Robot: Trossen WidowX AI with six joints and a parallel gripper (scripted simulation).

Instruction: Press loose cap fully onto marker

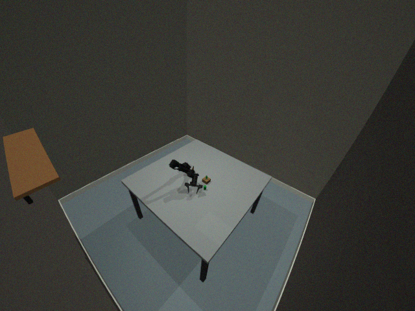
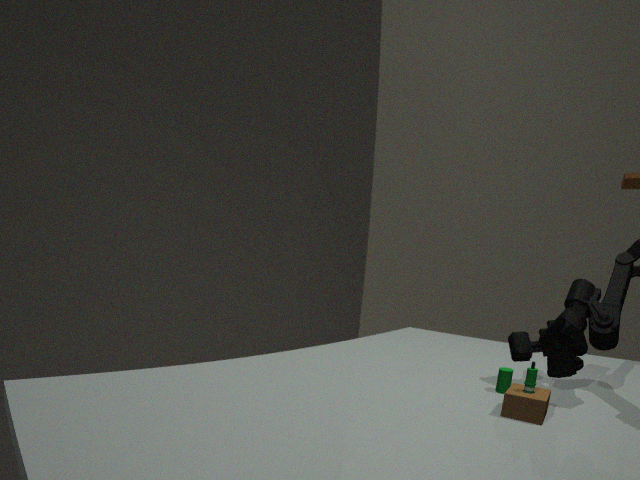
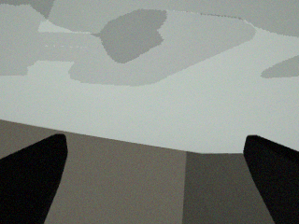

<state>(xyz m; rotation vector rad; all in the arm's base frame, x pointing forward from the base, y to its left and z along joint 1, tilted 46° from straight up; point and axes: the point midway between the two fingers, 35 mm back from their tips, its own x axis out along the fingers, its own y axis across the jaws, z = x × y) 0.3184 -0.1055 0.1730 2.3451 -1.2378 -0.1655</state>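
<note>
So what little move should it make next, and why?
Probably shift the open gripper sideways toward the loose cap: the cap stands on the table beside the holder block, the marker is bare-tipped, and the wrist view shows no cap between the fingers.

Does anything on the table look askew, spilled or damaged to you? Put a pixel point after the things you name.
Nothing stands out. The marker (image 1: 206, 177) (image 2: 530, 378) stands upright in the block (image 1: 205, 180) (image 2: 524, 406), and the cap (image 1: 204, 187) (image 2: 504, 380) stands upright near it. I see no spill or damage, though small flaws would not show at this size.
</note>
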